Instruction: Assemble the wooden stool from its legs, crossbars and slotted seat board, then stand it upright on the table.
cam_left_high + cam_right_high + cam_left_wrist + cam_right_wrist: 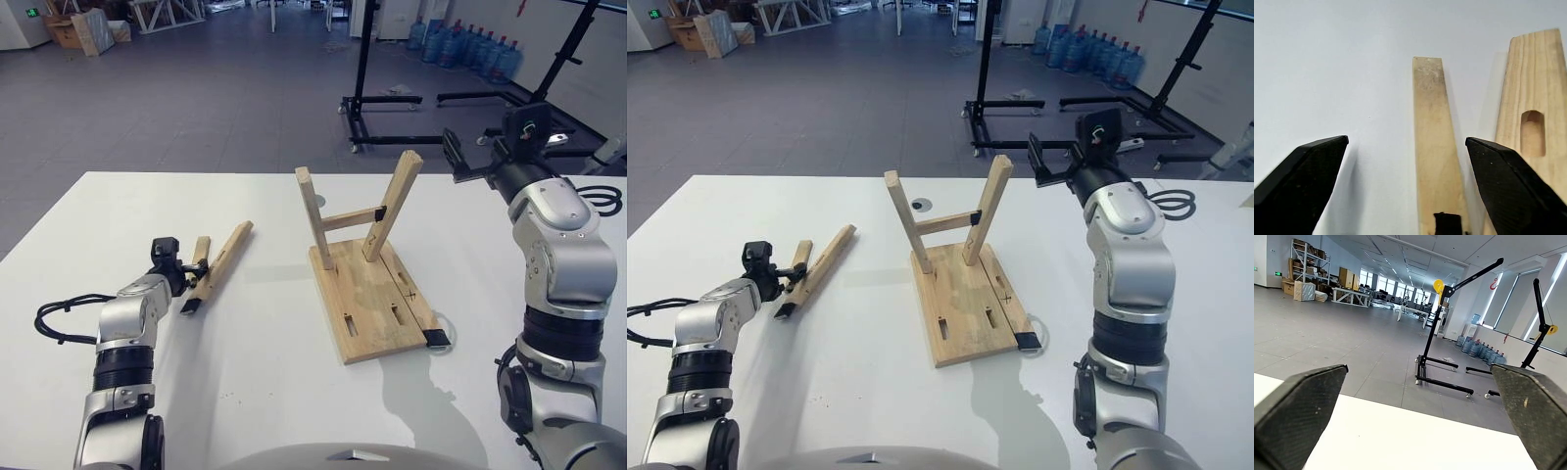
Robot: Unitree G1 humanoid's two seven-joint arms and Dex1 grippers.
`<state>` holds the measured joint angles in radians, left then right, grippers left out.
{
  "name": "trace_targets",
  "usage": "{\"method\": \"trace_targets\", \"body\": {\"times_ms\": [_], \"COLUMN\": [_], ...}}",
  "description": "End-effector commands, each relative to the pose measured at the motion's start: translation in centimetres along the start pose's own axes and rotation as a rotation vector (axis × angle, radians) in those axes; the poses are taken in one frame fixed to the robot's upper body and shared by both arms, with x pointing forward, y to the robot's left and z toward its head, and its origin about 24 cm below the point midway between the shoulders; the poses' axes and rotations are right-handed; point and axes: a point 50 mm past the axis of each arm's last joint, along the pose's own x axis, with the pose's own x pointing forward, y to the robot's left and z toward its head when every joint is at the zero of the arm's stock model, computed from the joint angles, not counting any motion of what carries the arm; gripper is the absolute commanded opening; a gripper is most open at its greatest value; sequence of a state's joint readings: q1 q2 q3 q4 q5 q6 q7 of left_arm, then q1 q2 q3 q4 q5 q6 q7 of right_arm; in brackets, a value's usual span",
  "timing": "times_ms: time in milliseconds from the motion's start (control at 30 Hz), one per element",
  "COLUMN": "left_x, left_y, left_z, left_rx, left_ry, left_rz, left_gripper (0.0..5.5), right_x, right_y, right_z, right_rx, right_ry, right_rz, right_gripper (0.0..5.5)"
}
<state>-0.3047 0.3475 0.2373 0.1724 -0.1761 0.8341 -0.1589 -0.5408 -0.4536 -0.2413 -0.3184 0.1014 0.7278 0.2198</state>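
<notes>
The slotted seat board (377, 304) lies flat mid-table, and two legs (315, 217) (392, 206) stand in it, splayed outward, with a crossbar (350, 219) joining them. To the left lie a loose leg (225, 259) and a short crossbar (200, 253), side by side. My left gripper (186, 279) rests low at their near ends. It is open (1406, 140), with the short crossbar (1432, 147) between its fingers and the slotted leg (1535, 98) just outside one finger. My right gripper (458, 162) is raised past the table's far right, open (1419, 368) and holding nothing.
A black cable (59, 318) loops from my left arm's wrist, and another (607, 201) from my right arm's. A black wheeled metal frame (392, 117) stands on the floor behind the table. White tabletop (265, 372) lies bare in front of the board.
</notes>
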Motion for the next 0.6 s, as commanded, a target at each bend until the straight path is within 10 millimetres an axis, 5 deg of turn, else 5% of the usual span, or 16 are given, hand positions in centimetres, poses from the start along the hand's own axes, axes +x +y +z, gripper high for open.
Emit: {"method": "trace_targets", "body": {"times_ms": [33, 233, 600], "left_x": [0.2, -0.2, 0.2], "left_y": [0.4, -1.0, 0.0], "left_z": [0.0, 1.3, -1.7], "left_rx": [-0.003, 0.057, 0.094], "left_ry": [0.05, 0.015, 0.106], "left_rz": [-0.031, -0.133, -0.078], "left_gripper": [3.76, 2.79, 1.28], "right_x": [0.2, 0.1, 0.1], "right_y": [0.2, 0.2, 0.3], "right_z": [0.4, 0.3, 0.4], "right_rx": [0.016, 0.017, 0.028], "right_ry": [-0.018, -0.016, -0.015], "right_rz": [0.004, -0.002, 0.001], "right_gripper": [5.4, 5.4, 5.4]}}
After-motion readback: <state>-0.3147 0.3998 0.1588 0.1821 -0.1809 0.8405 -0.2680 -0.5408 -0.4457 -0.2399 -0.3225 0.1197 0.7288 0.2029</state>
